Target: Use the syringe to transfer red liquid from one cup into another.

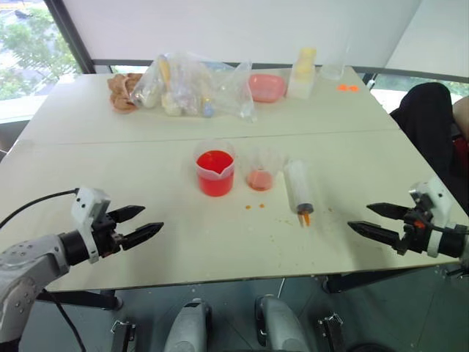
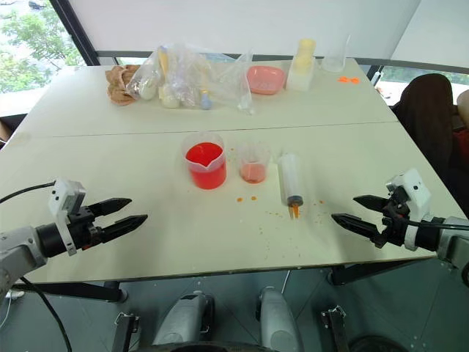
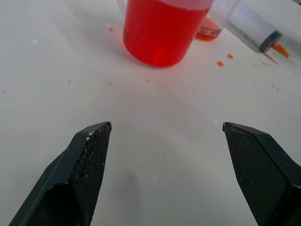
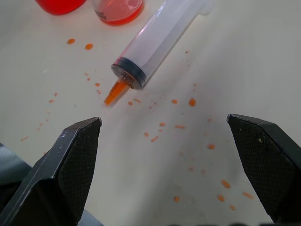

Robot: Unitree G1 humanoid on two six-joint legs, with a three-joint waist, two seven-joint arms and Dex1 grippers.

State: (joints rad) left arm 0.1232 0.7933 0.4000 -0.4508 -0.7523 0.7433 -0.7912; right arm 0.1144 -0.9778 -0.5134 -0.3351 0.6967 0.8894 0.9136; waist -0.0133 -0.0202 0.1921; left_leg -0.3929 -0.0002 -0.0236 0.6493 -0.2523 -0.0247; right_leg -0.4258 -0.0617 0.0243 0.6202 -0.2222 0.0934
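A wide spouted clear beaker point(image 1: 215, 173) holding bright red liquid point(image 1: 215, 162) stands mid-table. Just right of it is the small clear cup point(image 1: 260, 170) with a shallow layer of red liquid at its bottom. The clear syringe point(image 1: 299, 191) lies flat on the table right of the small cup, orange tip point(image 4: 115, 92) toward the near edge. My left gripper point(image 1: 144, 224) hovers open over the table's near left, apart from the beaker. Over the near right edge my right gripper point(image 1: 360, 218) is open too, pointing toward the syringe without touching it.
Orange droplets point(image 4: 175, 126) spot the white table point(image 1: 220, 249) around the syringe tip. At the far side lie clear plastic bags point(image 1: 192, 86), a pink oval dish point(image 1: 267, 86), a pale yellow bottle point(image 1: 303, 72) and a tall clear glass point(image 1: 333, 62). A person in dark clothing point(image 1: 432, 125) sits at the right.
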